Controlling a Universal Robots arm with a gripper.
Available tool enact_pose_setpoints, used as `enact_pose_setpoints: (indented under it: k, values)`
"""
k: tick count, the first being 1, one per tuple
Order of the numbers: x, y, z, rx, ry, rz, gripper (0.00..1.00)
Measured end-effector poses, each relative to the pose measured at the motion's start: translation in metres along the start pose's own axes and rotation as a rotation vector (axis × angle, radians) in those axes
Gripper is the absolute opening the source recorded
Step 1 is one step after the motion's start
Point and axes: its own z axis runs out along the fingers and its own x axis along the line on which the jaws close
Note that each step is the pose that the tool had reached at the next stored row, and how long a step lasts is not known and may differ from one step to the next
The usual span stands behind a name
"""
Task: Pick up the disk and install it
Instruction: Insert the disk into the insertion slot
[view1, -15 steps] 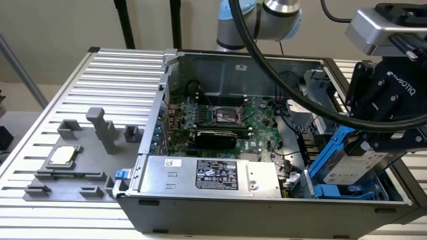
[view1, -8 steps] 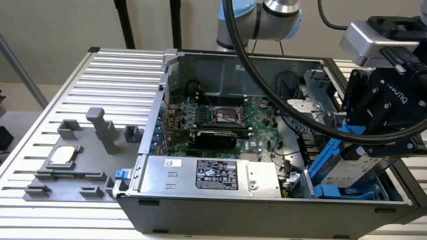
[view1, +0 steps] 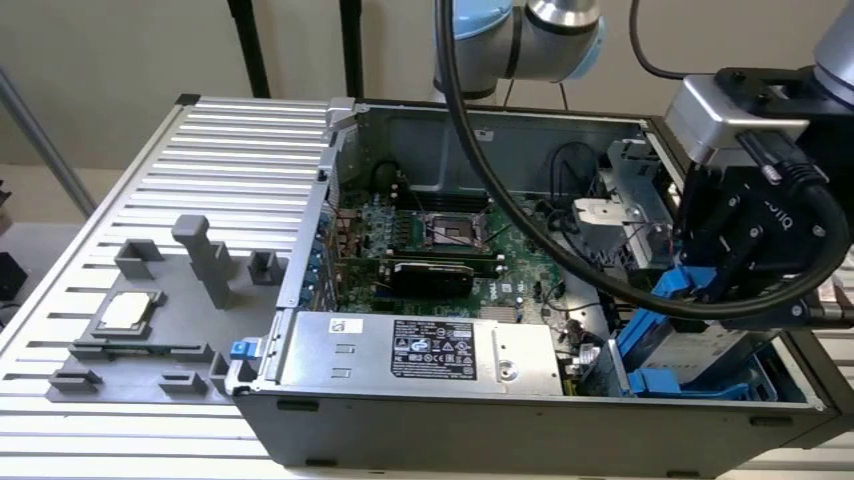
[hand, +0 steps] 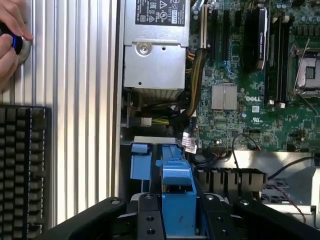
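Mid-install, the black gripper (hand: 177, 207) clamps the blue-bracketed metal disk (hand: 176, 175) at four o'clock of the exterior view's open grey computer case (view1: 534, 430); seating it likely demands square alignment.

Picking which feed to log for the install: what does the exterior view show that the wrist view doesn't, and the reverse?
Exterior view adds: the arm above the case, and the grey fixture plate beside the case with a small silver chip on it.
Wrist view adds: a person's hand on a blue knob, and a black keyboard.
Shared: the power supply, the motherboard, and the gripper shut on the disk, gripped by its blue carrier at the drive bay.
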Motion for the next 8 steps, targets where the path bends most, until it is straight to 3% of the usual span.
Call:
enact_pose_setpoints:
  k: [8]
  values:
    - [0.000, -0.0006, 0.0146, -0.0001, 0.0000, -0.001, 0.00]
